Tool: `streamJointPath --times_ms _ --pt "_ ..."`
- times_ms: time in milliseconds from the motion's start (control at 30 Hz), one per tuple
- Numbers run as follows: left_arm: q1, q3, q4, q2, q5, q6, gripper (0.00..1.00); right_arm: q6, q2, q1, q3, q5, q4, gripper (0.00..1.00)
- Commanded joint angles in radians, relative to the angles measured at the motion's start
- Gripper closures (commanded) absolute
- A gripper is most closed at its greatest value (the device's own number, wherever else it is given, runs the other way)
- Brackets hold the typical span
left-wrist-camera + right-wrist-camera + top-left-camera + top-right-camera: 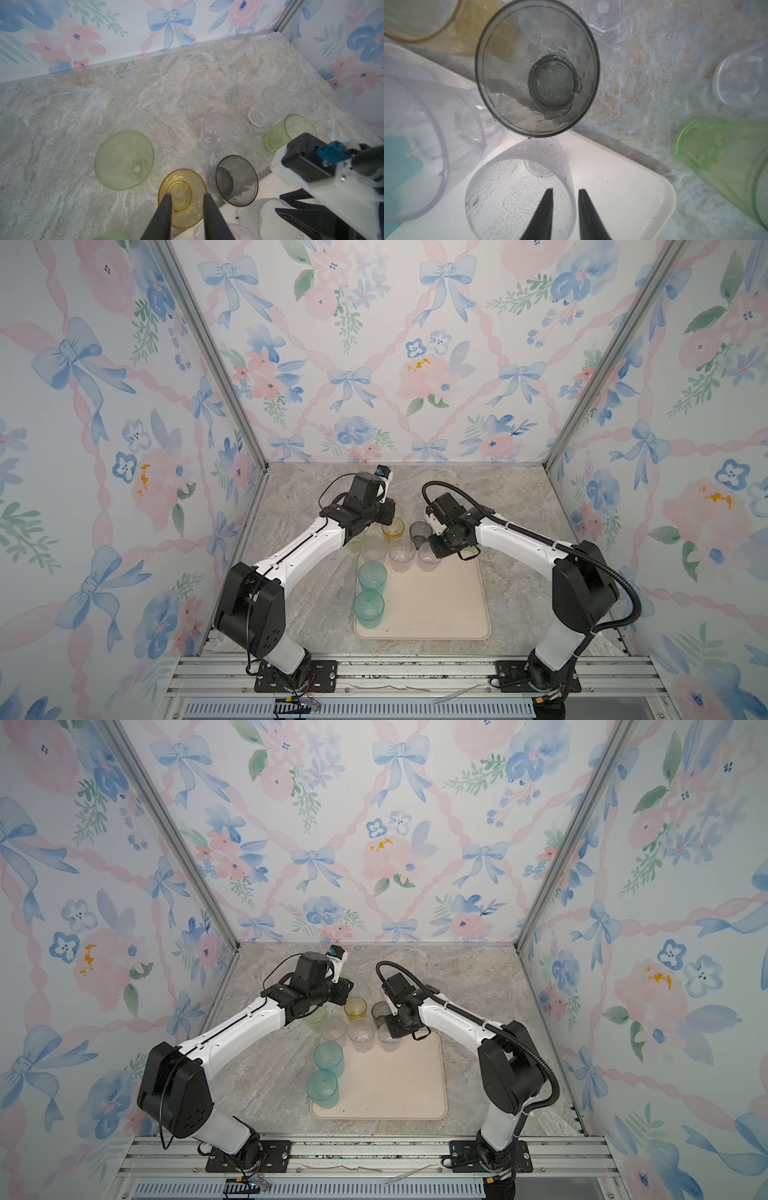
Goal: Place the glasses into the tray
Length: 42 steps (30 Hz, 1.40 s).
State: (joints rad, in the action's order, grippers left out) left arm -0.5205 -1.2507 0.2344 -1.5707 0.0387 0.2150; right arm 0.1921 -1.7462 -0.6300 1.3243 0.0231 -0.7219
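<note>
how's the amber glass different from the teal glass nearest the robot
The amber glass is yellow and stands on the tabletop beyond the tray. The near teal glass is blue-green and stands inside it. The open left gripper is poised over the amber glass, none near the teal. Both are upright and translucent.

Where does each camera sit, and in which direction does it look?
Top views: high in front, looking down at the tray; left arm and right arm show.
Left wrist: on left arm, looks past left pincer at amber glass.
Right wrist: on right arm, looks past right pincer at dotted clear glass.
Shared: both wrist views show the grey glass.
</note>
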Motion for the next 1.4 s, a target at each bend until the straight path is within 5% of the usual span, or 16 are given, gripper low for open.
streamJointPath --times_ms 0,200,467,1033,1367 --pt "-0.017 -0.064 0.027 -0.036 0.005 -0.036 0.72 -0.006 0.109 0.034 0.003 -0.025 -0.016 0.69" --pt "-0.033 -0.242 0.128 -0.162 0.048 -0.074 0.74 0.0 0.314 0.155 -0.009 -0.049 0.004 0.56" --pt "-0.054 -0.579 0.371 -0.464 0.133 -0.136 0.77 -0.004 0.42 0.268 -0.063 -0.039 -0.001 0.55" --pt "-0.188 -1.017 0.396 -0.791 0.097 -0.149 0.78 0.02 0.361 0.44 -0.138 -0.041 0.108 0.55" --pt "-0.207 -1.168 0.392 -0.946 0.15 -0.124 0.68 0.014 0.329 0.51 -0.14 -0.07 0.138 0.55"
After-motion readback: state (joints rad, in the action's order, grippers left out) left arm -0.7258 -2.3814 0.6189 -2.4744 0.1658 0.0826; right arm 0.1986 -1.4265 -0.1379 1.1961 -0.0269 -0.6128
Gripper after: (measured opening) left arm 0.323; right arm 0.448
